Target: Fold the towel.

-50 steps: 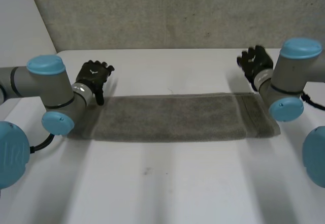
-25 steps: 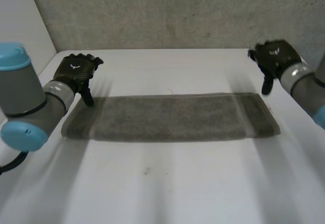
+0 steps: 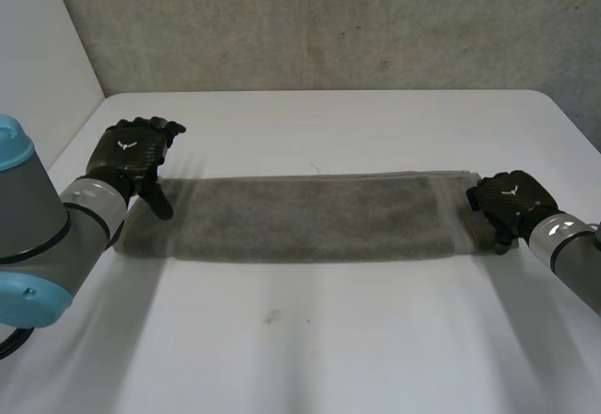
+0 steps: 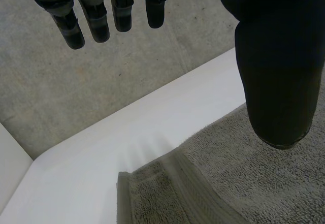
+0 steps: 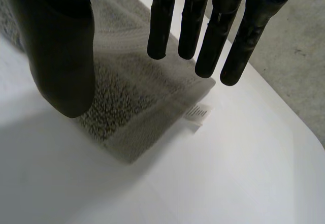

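A long grey towel lies flat across the white table, folded into a narrow strip. My left hand hovers at the towel's left end, over its far corner, with straight fingers and the thumb spread apart above the towel. My right hand sits low at the towel's right end. Its fingers are straight and apart from the thumb, above the towel's corner, where a small white label sticks out. Neither hand holds cloth.
A grey wall stands behind the table's far edge. A white panel rises at the left side. Bare table stretches in front of and behind the towel.
My right hand has come down from beyond the far right corner to the towel's right end. My left hand has risen and shifted nearer, over the left end.
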Available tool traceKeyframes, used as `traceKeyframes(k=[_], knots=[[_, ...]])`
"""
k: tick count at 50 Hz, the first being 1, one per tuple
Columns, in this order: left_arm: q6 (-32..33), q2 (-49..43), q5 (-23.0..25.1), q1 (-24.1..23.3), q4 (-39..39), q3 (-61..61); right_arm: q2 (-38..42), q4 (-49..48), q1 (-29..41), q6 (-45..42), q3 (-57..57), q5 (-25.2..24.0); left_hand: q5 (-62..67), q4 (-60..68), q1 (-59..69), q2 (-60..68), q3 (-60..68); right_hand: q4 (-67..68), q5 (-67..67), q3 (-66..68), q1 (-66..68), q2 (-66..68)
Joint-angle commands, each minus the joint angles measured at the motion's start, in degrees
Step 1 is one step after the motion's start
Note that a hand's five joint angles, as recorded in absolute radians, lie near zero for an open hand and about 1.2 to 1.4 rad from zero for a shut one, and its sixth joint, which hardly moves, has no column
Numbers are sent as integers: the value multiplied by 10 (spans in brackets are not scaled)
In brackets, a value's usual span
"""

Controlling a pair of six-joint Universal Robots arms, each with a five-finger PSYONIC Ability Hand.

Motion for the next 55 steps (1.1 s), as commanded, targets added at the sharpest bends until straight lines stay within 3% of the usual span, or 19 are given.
traceKeyframes(k=[1, 2, 3, 4, 5, 6, 14, 22, 31, 36, 39, 41, 42, 44, 47, 49, 55], knots=[[0, 0, 0, -1, 4, -2, 30, 0, -4, -4, -11, 1, -15, 4, 0, 5, 3, 119, 115, 117, 116, 121], [0, 0, 0, -1, 4, -2, 30, 0, -4, -4, -11, 1, -15, 4, 0, 5, 3, 119, 116, 118, 116, 122], [1, 0, 0, -1, 4, -2, 31, 1, -8, -4, -13, 2, -15, 4, 0, 5, 3, 247, 244, 246, 245, 250], [1, 0, 0, -1, 4, -2, 31, 1, -8, -4, -13, 2, -15, 4, 0, 5, 3, 249, 245, 248, 246, 251], [0, 0, -1, -1, 4, -2, 31, 2, -11, -4, -17, 3, -15, 4, 0, 5, 3, 413, 410, 412, 411, 416], [1, 0, 0, -1, 4, -2, 30, 2, -16, -4, -21, 6, -15, 4, 0, 5, 3, 481, 478, 480, 479, 484], [0, 0, -1, 0, 4, -4, 12, 12, -61, -66, -37, 71, -15, 4, 0, 5, 3, 482, 478, 481, 479, 484], [0, 2, 0, 0, 4, -8, -1, 35, -161, -165, -45, 79, -15, 4, 0, 5, 3, 482, 478, 481, 479, 484], [0, 2, -1, -1, 4, -10, -25, 64, -162, -175, -110, 80, -15, 4, 0, 5, 3, 482, 478, 481, 479, 484], [-1, 10, -1, -2, 4, -12, -59, 77, -35, -126, -177, 86, -15, 4, 0, 5, 3, 482, 478, 481, 479, 484], [-1, 13, -1, -2, 4, -12, -60, 81, 1, -116, -194, 88, -15, 4, 0, 5, 3, 482, 478, 481, 479, 484], [-1, 16, -1, -2, 5, -14, -58, 83, 83, -108, -220, 88, -15, 4, 0, 5, 3, 482, 478, 481, 479, 484], [-1, 17, -1, -2, 5, -14, -58, 83, 84, -108, -220, 88, -15, 4, 0, 5, 3, 482, 478, 481, 479, 484], [-2, 20, -2, -2, 5, -14, -48, 82, 174, -110, -238, 91, -15, 4, 0, 5, 3, 482, 478, 481, 479, 484], [-2, 21, -2, -2, 5, -14, -35, 82, 215, -110, -246, 93, -15, 4, 0, 5, 3, 482, 478, 481, 479, 484], [-2, 22, -2, -2, 5, -15, -5, 81, 293, -111, -260, 93, -15, 4, 0, 5, 3, 482, 478, 481, 479, 484], [-2, 23, -2, -2, 5, -15, 47, 78, 388, -113, -273, 91, -15, 4, 0, 5, 3, 482, 478, 481, 479, 484]])
